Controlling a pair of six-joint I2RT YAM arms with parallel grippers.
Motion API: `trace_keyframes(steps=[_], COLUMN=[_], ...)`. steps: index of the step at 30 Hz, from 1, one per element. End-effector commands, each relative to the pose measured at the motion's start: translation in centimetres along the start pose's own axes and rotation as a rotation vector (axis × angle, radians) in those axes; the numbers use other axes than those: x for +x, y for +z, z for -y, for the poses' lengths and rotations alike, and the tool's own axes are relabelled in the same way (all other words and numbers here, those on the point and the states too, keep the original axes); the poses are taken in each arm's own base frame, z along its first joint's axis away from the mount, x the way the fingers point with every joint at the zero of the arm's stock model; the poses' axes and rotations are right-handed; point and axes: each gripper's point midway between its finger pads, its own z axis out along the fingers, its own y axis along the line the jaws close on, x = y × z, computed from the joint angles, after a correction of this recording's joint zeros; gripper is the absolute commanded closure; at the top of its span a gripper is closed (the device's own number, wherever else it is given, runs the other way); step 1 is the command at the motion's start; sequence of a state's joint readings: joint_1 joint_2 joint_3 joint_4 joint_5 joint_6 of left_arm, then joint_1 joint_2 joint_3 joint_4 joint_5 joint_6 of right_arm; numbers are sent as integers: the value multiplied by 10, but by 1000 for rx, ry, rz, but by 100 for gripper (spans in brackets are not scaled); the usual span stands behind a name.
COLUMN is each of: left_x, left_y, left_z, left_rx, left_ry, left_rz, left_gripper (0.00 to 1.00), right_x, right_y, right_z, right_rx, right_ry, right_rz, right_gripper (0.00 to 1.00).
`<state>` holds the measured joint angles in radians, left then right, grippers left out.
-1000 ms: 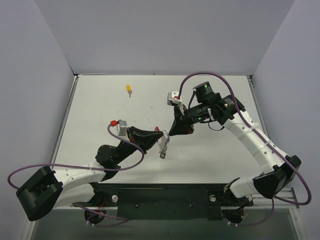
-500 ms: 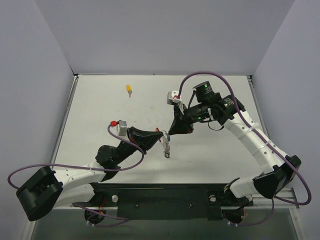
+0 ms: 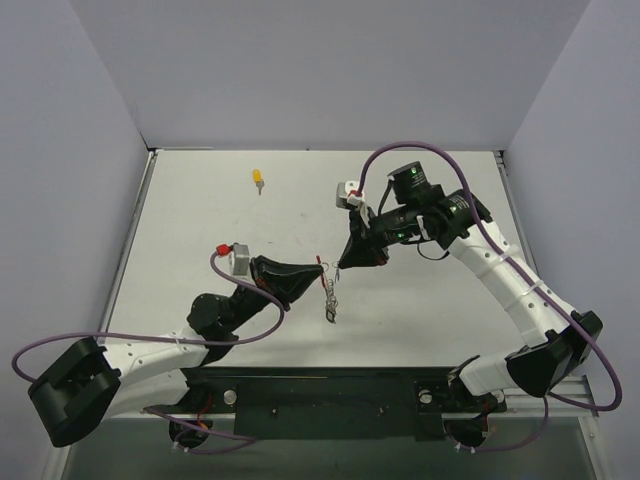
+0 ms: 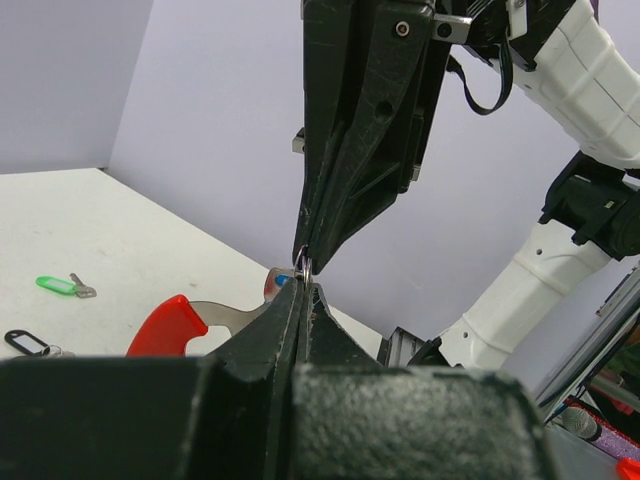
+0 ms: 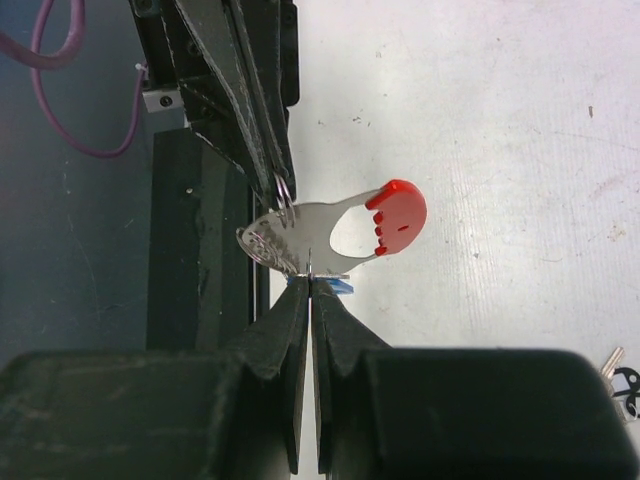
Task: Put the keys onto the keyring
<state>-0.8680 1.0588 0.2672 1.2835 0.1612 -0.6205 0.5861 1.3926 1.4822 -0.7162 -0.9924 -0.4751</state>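
The keyring (image 3: 328,292) hangs above the table's middle between my two gripper tips. It is a silver plate (image 5: 305,238) with a red end (image 5: 398,212). My left gripper (image 3: 318,268) is shut on its thin wire ring (image 4: 302,265). My right gripper (image 3: 341,266) comes in from the other side, tip to tip with the left. It is shut at the plate's lower edge, where the blue key's head (image 5: 337,286) shows beside its tips. A yellow key (image 3: 259,178) lies at the far left of the table. A green key (image 4: 58,286) and a black key (image 4: 25,341) lie on the table.
Lilac walls close the white table (image 3: 430,310) on three sides. The black base rail (image 3: 330,395) runs along the near edge. Purple cables loop off both arms. The black key (image 5: 620,372) lies at the right wrist view's lower right corner.
The keyring's dangling pieces have swung slightly right and lower. The left arm has shifted a little; both grippers stay shut and tip to tip.
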Motion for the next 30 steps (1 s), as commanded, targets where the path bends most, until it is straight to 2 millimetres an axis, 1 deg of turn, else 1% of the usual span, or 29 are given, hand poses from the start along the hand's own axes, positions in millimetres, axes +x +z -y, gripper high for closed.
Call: trace_keyframes(steps=[1,2,3,4,5,6,7,10,13,14,15,16,17,18,19,21,23,24,26,27,28,30], left_x=[-23,-18,-1,8,15,24,22,25,28,27,28,27,27,28,27,25,23,22,19,20,18,16], left_y=[-1,-1,-3,-5,-5,-8,-5,2,8,10,10,11,10,9,8,5,1,-2,-6,-7,-10,-14], left_z=[14,10,0,-5,-12,-16,-18,-18,-18,-16,-17,-15,-15,-14,-13,-11,-10,-9,-7,-7,-6,-6], left_rx=[54,40,0,-15,-41,-50,-52,-22,9,23,26,37,38,46,51,54,56,56,59,57,56,54], left_ry=[48,66,67,94,99,106,110,122,137,140,142,144,149,150,155,162,167,170,174,176,179,183], left_rz=[57,23,-66,-117,-166,-208,-213,-238,-248,-243,-245,-241,-240,-240,-238,-230,-223,-218,-210,-208,-201,-192], left_gripper=[100,100,100,100,100,100,100,100,100,100,100,100,100,100,100,100,100,100,100,100,100,100], right_x=[6,15,26,39,49,67,81,134,174,190,203,215,228,241,251,268,280,289,301,303,309,313], right_y=[-14,-22,-26,-34,-39,-46,-52,-65,-78,-85,-96,-99,-109,-111,-118,-122,-128,-132,-137,-138,-138,-136], right_z=[1,13,19,28,36,41,49,58,65,67,70,70,74,74,75,74,77,77,81,85,87,93], right_rx=[16,63,89,124,165,194,238,311,347,358,383,379,407,396,413,405,420,423,439,446,431,418], right_ry=[-39,-22,-18,22,18,57,42,105,197,254,286,318,340,356,385,428,450,465,476,474,488,498], right_rz=[-8,-26,-44,-53,-79,-114,-174,-321,-395,-419,-452,-483,-516,-545,-567,-600,-639,-680,-734,-743,-765,-782], right_gripper=[100,100,100,100,100,100,100,100,100,100,100,100,100,100,100,100,100,100,100,100,100,100])
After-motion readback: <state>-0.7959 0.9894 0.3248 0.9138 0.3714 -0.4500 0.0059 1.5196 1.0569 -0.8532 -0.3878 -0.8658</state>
